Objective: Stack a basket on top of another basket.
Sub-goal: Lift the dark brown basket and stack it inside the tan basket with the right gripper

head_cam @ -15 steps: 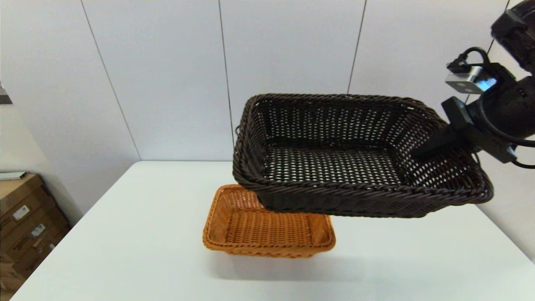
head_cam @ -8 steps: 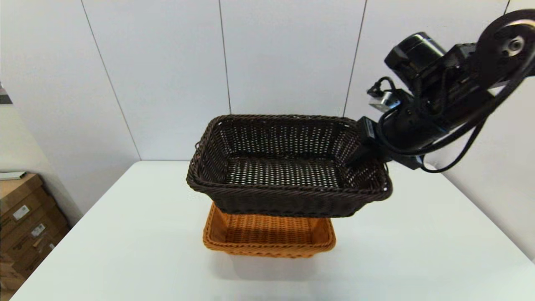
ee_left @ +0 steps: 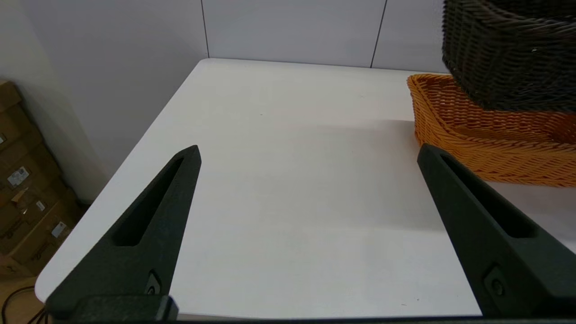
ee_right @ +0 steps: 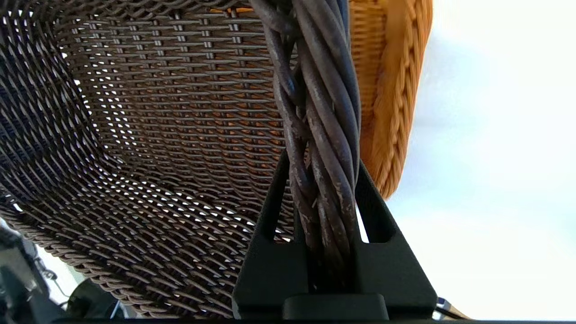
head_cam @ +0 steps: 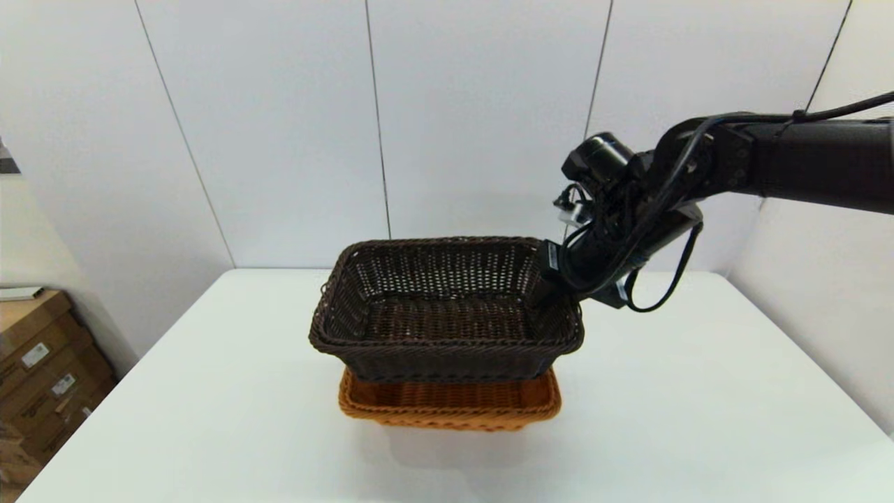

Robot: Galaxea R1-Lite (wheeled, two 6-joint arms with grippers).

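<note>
Fingers first: our left gripper (ee_left: pixel 308 155) has its fingers (ee_left: pixel 153 211) spread wide apart with nothing between them, held well above the table at its near left corner, out of the head view. Boxes (head_cam: pixel 42 363) sit on the floor left of the white table (head_cam: pixel 209 419). At table centre we see the orange basket (head_cam: pixel 450 405) resting flat on the table. Directly above it hangs the dark basket (head_cam: pixel 447 314), nearly level, its base just inside or at the orange rim; we can't tell if they touch. From the wrist, orange weave shows through the dark mesh. On the right, our right gripper (head_cam: pixel 552 283) is clamped on the dark basket's right braided rim, one finger (ee_right: pixel 270 252) inside the wall, the other outside. Its arm reaches in from the right edge.
</note>
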